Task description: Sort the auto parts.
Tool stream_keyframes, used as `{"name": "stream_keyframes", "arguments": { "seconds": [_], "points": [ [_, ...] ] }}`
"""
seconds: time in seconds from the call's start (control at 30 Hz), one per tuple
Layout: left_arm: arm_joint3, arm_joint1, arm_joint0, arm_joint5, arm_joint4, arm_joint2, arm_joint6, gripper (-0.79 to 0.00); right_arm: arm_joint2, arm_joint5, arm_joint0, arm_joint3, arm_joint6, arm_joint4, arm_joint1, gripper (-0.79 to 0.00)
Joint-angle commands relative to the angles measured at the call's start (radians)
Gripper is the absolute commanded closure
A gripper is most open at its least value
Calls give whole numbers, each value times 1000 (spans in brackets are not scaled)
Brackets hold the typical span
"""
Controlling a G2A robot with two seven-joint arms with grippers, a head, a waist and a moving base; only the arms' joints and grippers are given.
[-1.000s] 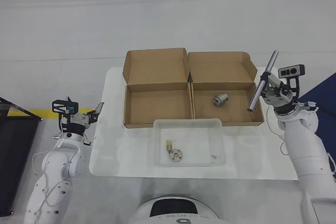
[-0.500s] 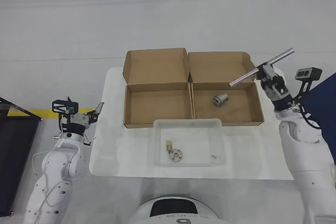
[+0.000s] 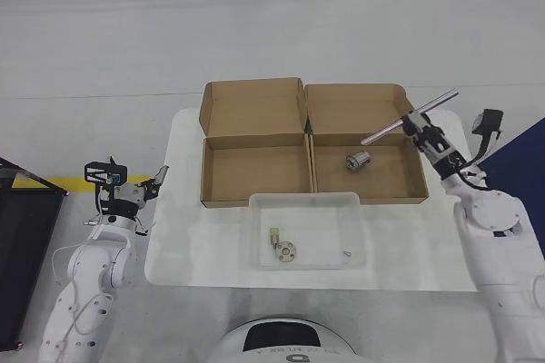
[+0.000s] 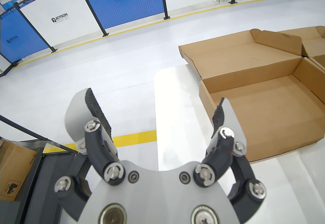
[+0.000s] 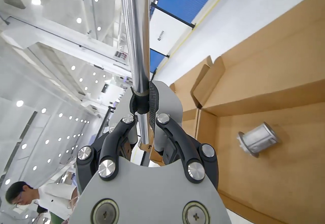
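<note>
My right gripper [image 3: 419, 122] [image 5: 144, 98] is shut on a long shiny metal rod [image 3: 409, 117] [image 5: 134, 29], held above the right cardboard box [image 3: 416, 192]. The rod points from the box's far right corner toward its middle. A silver flanged cylinder [image 3: 357, 161] [image 5: 257, 139] lies on that box's floor. The left cardboard box [image 3: 254, 197] [image 4: 269, 113] holds nothing. In the clear plastic tray [image 3: 304, 201] lie a round metal flange [image 3: 286, 251], a small brass-coloured part [image 3: 273, 235] and a tiny screw [image 3: 346, 253]. My left gripper [image 3: 156, 176] [image 4: 155, 105] stands open beside the table's left edge.
The white table [image 3: 182, 227] carries both boxes at the back and the tray at the front middle. A dark cart [image 3: 9, 227] [image 4: 30, 169] with a cardboard carton stands on the floor to the left. Bare table surface lies left of the boxes.
The right arm swung the rod from steeply upright at the box's right edge to a flatter lie, then drew it lower over the right box. The left arm kept still.
</note>
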Motion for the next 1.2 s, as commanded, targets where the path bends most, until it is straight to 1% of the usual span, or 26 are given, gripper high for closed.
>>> {"name": "stream_keyframes", "arguments": {
  "seconds": [0.0, 0.07, 0.2, 0.33, 0.47, 0.57, 0.77, 0.9, 0.93, 0.97, 1.0, 1.07, 1.1, 1.13, 1.17],
  "points": [
    [0, 0, 0, 0, 0, 0, 0, -785, -7, 81, 10, -6, 5, -82, 3, 0],
    [0, 0, 0, 0, 0, 0, 0, -785, -21, 153, 19, -3, 27, -131, 4, 0],
    [0, 0, 0, 0, 0, 0, 0, -785, -52, 253, 42, -3, 47, -219, 5, 0],
    [0, 0, 0, 0, 0, 0, 0, -785, -82, 313, 59, 1, 70, -274, 4, 0],
    [0, 0, 0, 0, 0, 0, 0, -785, -122, 407, 86, 23, 105, -328, 1, 0],
    [0, 0, 0, 0, 0, 0, 0, -785, -141, 459, 108, 40, 124, -343, -2, 0],
    [0, 0, 0, 0, 0, 0, 0, -785, -164, 542, 133, 66, 172, -379, -3, 0],
    [0, 0, 0, 0, 0, 0, 0, -785, -186, 601, 145, 77, 217, -432, -1, 0],
    [0, 0, 0, 0, 0, 0, 0, -785, -190, 611, 148, 79, 225, -441, -1, -46],
    [0, 0, 0, 0, 0, 0, 0, -785, -192, 618, 151, 80, 231, -450, -1, -209],
    [0, 0, 0, 0, 0, 0, 0, -785, -194, 623, 153, 80, 234, -456, -1, -271],
    [0, 0, 0, 0, 0, 0, 0, -785, -192, 626, 154, 79, 233, -457, -1, -369],
    [0, 0, 0, 0, 0, 0, 0, -785, -188, 629, 151, 76, 230, -457, -1, -496],
    [0, 0, 0, 0, 0, 0, 0, -785, -184, 629, 148, 70, 227, -458, 0, -653],
    [0, 0, 0, 0, 0, 0, 0, -785, -178, 627, 141, 59, 221, -457, 0, -785]
  ]
}}
